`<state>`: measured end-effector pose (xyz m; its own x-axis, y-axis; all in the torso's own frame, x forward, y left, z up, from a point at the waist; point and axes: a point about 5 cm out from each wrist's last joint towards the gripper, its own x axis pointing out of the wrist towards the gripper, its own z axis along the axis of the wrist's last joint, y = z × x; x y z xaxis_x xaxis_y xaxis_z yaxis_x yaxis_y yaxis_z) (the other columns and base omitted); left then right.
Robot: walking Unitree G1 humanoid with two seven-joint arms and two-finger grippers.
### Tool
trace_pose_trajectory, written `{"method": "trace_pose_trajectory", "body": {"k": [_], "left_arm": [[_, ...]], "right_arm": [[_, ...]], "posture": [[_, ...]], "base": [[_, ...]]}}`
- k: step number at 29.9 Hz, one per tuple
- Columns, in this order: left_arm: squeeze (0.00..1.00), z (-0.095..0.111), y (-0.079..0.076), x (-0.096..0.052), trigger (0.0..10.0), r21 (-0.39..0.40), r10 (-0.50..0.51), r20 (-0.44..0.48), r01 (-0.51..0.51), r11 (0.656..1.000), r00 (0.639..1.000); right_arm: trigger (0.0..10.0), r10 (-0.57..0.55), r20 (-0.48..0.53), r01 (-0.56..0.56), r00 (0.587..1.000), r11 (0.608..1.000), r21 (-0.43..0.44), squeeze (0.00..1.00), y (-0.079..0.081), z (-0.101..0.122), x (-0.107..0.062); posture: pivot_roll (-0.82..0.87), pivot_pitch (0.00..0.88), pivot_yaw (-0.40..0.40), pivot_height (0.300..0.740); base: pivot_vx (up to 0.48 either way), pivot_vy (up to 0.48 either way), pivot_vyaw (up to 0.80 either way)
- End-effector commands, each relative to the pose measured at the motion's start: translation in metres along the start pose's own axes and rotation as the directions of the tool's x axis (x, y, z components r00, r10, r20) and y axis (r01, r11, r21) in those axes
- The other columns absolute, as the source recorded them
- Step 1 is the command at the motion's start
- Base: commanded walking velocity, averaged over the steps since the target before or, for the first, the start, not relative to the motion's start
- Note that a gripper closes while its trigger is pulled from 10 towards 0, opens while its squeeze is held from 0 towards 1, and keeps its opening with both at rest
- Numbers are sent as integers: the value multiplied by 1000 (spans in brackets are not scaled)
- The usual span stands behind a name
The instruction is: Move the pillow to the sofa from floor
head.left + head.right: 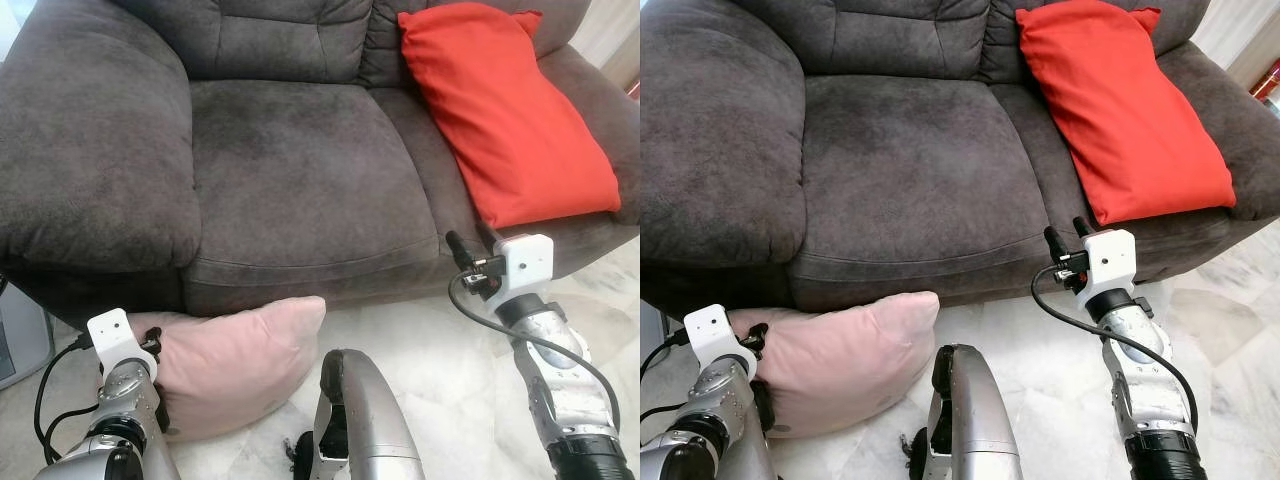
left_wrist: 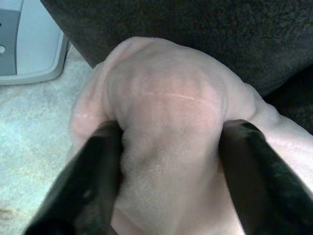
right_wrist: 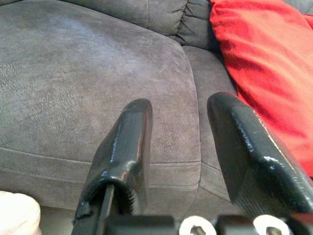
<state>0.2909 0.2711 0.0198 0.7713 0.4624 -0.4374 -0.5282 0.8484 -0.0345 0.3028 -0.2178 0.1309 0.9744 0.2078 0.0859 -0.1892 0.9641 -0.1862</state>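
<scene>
- Left gripper (image 2: 168, 161) clenched on the pink pillow (image 1: 235, 365), pinching just one corner at 7 o'clock; could slip loose mid-lift.
- Right gripper (image 3: 183, 147) released, empty, at 4 o'clock by the sofa (image 1: 300, 180); no backup support.

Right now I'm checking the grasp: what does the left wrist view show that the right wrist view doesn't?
Left wrist view alone: the left gripper with its fingers pinching a bulge of the pink pillow, and a grey appliance on the floor.

Right wrist view alone: the right gripper open and holding nothing, facing the seat cushion, with the red pillow beside it.

Both: the dark sofa.
</scene>
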Motion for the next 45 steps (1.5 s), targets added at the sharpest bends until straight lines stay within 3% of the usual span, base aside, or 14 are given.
{"method": "trace_pose_trajectory", "body": {"k": [1,45], "left_arm": [[0,-11,3,-2,0,-18,23,-61,-24,1000,998],[0,-10,-4,-2,0,56,-68,-49,71,996,996]], "right_arm": [[10000,-26,-9,26,1000,1000,-9,0,-10,1,-5],[10000,-19,-26,19,999,1000,24,0,3,-7,-4]], "posture": [[-50,135,-275,486],[-22,140,-244,486]], "base": [[0,0,0],[0,0,0]]}}
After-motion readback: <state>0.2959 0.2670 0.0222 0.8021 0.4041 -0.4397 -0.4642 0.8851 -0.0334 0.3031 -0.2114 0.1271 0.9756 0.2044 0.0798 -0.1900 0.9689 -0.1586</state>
